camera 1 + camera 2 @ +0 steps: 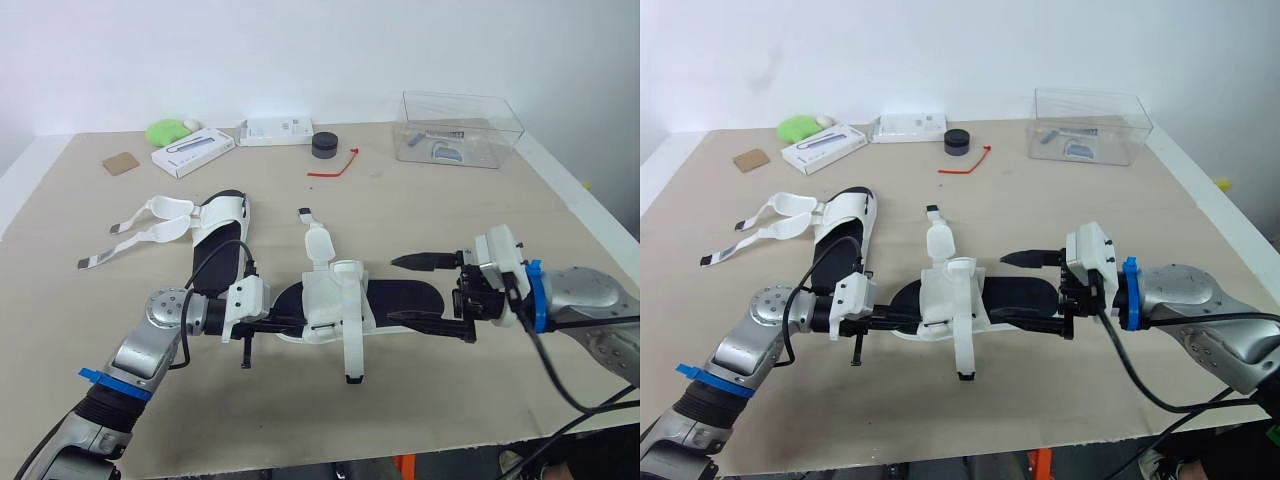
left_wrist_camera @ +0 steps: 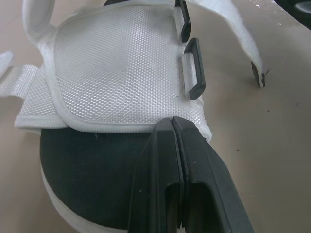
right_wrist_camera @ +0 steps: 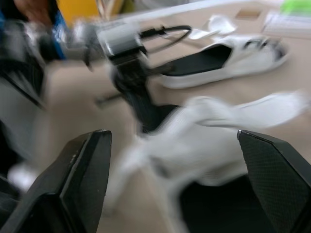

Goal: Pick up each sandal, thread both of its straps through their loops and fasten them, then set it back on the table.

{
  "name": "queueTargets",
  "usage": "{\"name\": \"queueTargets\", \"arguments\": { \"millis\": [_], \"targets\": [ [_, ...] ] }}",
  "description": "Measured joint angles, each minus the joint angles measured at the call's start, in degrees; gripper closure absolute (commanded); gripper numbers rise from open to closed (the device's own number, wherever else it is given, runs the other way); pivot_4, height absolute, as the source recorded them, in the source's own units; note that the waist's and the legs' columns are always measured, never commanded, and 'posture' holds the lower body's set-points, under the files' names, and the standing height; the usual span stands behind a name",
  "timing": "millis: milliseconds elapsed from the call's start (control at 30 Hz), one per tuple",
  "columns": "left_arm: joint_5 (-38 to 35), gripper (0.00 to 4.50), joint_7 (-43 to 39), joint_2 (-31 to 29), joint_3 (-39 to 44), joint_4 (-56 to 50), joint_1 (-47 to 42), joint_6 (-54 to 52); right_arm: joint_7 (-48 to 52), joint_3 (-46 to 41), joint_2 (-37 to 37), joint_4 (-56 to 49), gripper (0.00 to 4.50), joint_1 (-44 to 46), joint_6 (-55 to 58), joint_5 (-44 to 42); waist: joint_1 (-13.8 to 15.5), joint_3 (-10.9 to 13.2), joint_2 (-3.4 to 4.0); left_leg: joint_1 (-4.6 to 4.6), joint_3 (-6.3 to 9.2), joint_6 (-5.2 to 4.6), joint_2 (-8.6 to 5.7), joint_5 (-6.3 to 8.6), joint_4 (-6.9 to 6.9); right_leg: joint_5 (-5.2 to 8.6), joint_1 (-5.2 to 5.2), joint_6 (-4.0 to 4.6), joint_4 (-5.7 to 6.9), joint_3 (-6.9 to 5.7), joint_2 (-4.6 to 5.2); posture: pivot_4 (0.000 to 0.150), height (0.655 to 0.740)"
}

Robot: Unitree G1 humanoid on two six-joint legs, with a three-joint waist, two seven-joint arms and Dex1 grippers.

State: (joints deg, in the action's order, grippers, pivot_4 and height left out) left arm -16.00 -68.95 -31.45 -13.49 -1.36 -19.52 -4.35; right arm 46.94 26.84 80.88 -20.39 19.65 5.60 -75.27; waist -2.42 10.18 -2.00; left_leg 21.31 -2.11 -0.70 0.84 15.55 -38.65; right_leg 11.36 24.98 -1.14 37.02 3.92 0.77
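White mesh over a black sole: near sandal point(image 1: 340, 300), flat on the counter point(image 1: 450, 210), squarely between the two arms. Long axis side to side, one end at the left tool point(image 2: 173, 127), the other at the right tool point(image 1: 392, 290). Both straps undone: one point(image 1: 318, 240) flung toward the far edge, the other point(image 1: 352, 355) trailing toward the near edge. Black loops point(image 2: 194, 68) empty on the mesh flap.

Left tool: fingers pressed together, laid low over the sole at its end, tips at the hem of the mesh; pinching fabric or not, hard to say. Right tool: spread wide, held in the air well above the opposite end, gripping nothing. Probably the better placed of the two for a clean hold, needing to come down first, then close across the sole. Second sandal point(image 1: 215, 230) well apart toward the far left, straps loose as well.
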Motion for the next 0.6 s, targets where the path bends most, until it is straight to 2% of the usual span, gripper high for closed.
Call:
{"name": "queueTargets", "arguments": {
  "millis": [100, 267, 533, 600],
  "targets": [
    [-0.67, 4.50, 0.79, 0.21, 0.30, -1.47, 0.89, -1.18, -4.79, -3.55, -0.89, -5.71, 0.06, -5.70, 9.90, -3.60, 0.06, 0.00, -0.01, 0.08, -0.02, 0.02, 0.01, -0.01, 0.00, -0.01, 0.07, -0.02, 0.00, 0.04, -0.05, 0.150, 0.7400],
    [-2.05, 4.50, 1.25, 0.26, 1.09, -2.72, 1.55, -2.50, -12.39, -4.86, -7.81, -9.47, 0.06, -12.05, 21.89, -2.35, 0.09, -0.04, -0.07, 0.25, -0.02, 0.04, -0.04, -0.02, -0.10, -0.04, 0.16, -0.13, -0.01, 0.08, -0.02, 0.150, 0.7400],
    [-3.02, 4.50, 2.68, 1.11, 2.70, -2.83, 1.56, -2.77, -17.61, -8.54, -18.62, -9.15, 0.06, -13.15, 32.68, 3.35, 0.04, -0.05, -0.10, 0.27, -0.12, 0.04, -0.07, -0.02, -0.37, -0.19, 0.11, -0.33, -0.02, 0.19, -0.04, 0.150, 0.7400],
    [-3.02, 4.50, 2.67, 1.10, 2.68, -3.26, 1.97, -2.79, -18.35, -10.76, -20.71, -8.83, 0.59, -13.13, 34.87, 3.15, 0.04, -0.05, -0.11, 0.28, -0.12, 0.04, -0.07, -0.02, -0.37, -0.20, 0.11, -0.34, -0.02, 0.20, -0.04, 0.150, 0.7400]
  ]
}}
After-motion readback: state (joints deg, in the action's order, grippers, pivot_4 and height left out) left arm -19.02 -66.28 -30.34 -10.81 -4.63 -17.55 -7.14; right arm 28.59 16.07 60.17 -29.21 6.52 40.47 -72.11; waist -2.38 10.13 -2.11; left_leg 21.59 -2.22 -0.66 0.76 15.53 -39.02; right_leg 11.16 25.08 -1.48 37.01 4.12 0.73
